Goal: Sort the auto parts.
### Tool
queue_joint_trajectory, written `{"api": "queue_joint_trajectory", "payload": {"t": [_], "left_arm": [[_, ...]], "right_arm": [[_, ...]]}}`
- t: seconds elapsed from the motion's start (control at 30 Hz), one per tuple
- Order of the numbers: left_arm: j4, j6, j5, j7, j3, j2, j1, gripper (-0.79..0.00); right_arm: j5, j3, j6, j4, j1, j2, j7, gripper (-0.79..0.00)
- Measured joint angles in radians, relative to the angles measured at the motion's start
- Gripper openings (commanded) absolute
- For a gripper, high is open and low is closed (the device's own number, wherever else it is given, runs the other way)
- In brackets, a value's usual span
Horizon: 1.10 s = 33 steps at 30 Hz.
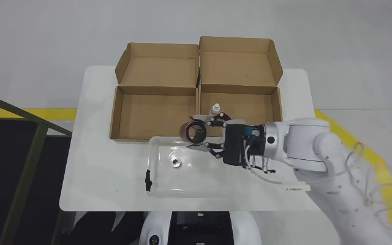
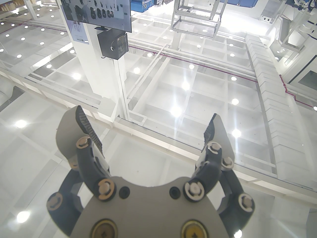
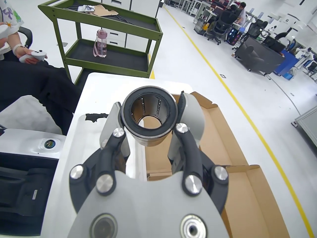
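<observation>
Left hand [image 2: 147, 115]: raised and turned up toward the ceiling, jaws spread wide, nothing between them.
Tabletop [image 1: 98, 153]: white, with bare margin along its left edge.
Left box [image 1: 153, 116]: open cardboard at the far edge, floor bare, lid flap standing at the far side.
Clear tray [image 1: 184, 180]: at the near edge, centre, just beside the boxes' near walls. It has a ragged black patch on its left rim and holds a small metal part [image 1: 176, 161] further in.
Bearing [image 3: 151, 138]: a metal cylinder with a black-rimmed bore, held above the near end of the wall the two boxes share, slightly on the left box's side.
Right hand [image 3: 149, 107]: reaching in from the right edge, closed across the bearing's outer wall.
Right box [image 1: 251, 110]: one white-tipped part [image 1: 214, 109] near its left wall.
Step in hand (my reading): carrying the bearing to a box. Which box, I cannot tell.
Doing it well: clear the near wall, lower close to the floor before letting go (a cylinder will likely roll), and land away from corners.
Edges: the shared wall and near wall sit directly below.
Open room: the left box's floor is widest. The right box's right half is also free.
</observation>
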Motion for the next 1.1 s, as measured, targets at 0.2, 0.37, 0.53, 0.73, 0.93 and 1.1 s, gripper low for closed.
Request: {"api": "queue_joint_trajectory", "payload": {"t": [0.2, 0.37, 0.53, 0.73, 0.93, 1.1], "left_arm": [[0.0, 0.0, 0.0, 0.0, 0.0, 0.0, 0.0, 0.0], [0.0, 0.0, 0.0, 0.0, 0.0, 0.0, 0.0, 0.0], [0.0, 0.0, 0.0, 0.0, 0.0, 0.0, 0.0, 0.0], [0.0, 0.0, 0.0, 0.0, 0.0, 0.0, 0.0, 0.0], [0.0, 0.0, 0.0, 0.0, 0.0, 0.0, 0.0, 0.0], [0.0, 0.0, 0.0, 0.0, 0.0, 0.0, 0.0, 0.0]], "right_arm": [[-0.002, -0.1, 0.028, 0.116, 0.056, -0.019, 0.02, -0.785], [-0.011, -0.189, 0.061, 0.21, 0.121, -0.045, 0.018, -0.785], [-0.012, -0.26, 0.1, 0.298, 0.183, -0.072, 0.011, -0.785], [0.005, -0.345, 0.174, 0.39, 0.256, -0.111, 0.048, -0.785], [0.031, -0.406, 0.214, 0.479, 0.32, -0.149, 0.053, -0.785], [0.029, -0.467, 0.245, 0.547, 0.372, -0.188, 0.071, -0.785]]}}
